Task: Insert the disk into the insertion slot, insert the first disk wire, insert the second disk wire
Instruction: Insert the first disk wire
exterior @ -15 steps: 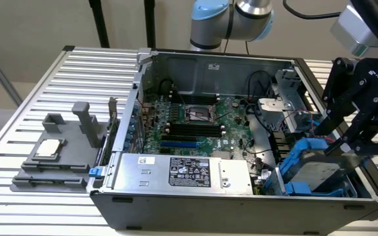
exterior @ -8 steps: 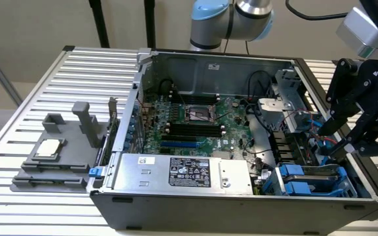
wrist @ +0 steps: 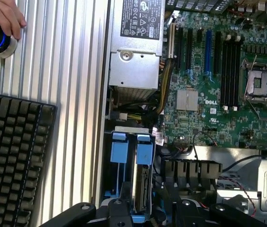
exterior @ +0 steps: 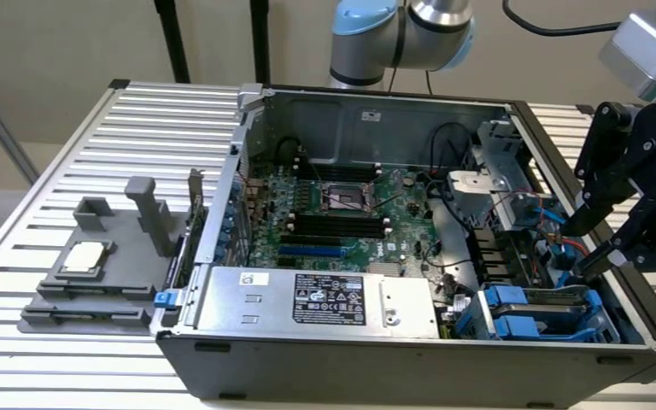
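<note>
The disk (wrist: pixel 142 187) sits edge-up inside the insertion slot (wrist: pixel 131 129), a grey cage with blue tabs at the case's front corner on the exterior view's right (exterior: pixel 539 318). My black gripper (exterior: pixel 594 256) hangs just above that cage, over the disk's connector end, by the case's side wall. In the wrist view the gripper (wrist: pixel 150 212) is open, its fingers (wrist: pixel 120 209) spread either side of the disk's end and holding nothing. A blue cable (exterior: pixel 550 224) and a thin red wire (exterior: pixel 576 248) run loose beside the cage. I cannot tell whether either is plugged in.
The open computer case holds a green motherboard (exterior: pixel 340 213) and a silver power supply (exterior: pixel 317 299). A grey stepped fixture block (exterior: pixel 100 265) stands on the slatted table at the exterior view's left. Beside the case lie a black keyboard (wrist: pixel 15 156) and a hand (wrist: pixel 3 16) on a black knob.
</note>
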`<action>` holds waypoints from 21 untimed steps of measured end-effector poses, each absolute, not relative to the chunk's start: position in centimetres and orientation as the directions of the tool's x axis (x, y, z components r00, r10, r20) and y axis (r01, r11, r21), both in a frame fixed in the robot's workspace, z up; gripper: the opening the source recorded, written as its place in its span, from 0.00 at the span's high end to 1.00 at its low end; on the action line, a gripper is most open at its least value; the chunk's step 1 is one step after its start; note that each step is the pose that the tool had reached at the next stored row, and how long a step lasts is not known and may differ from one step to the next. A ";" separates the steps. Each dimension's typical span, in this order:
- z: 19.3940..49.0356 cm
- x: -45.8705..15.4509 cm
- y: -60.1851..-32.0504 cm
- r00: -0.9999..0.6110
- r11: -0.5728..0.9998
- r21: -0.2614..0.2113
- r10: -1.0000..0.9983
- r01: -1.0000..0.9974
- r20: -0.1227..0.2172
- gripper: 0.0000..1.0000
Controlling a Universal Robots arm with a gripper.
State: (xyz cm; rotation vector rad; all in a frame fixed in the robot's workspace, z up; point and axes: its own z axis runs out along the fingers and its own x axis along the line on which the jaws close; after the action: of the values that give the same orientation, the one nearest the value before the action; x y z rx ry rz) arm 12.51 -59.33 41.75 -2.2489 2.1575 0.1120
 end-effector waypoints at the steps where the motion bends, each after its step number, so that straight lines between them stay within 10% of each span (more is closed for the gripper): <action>1: 41.7 12.5 -59.3 0.040 -0.043 0.033 -0.997 -0.999 -0.068 0.60; 21: 40.7 15.2 -59.0 0.040 -0.043 0.035 -0.997 -0.998 -0.068 0.60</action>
State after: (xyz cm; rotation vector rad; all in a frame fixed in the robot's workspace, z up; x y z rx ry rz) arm 15.24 -58.95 40.65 -2.2497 2.1584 0.1144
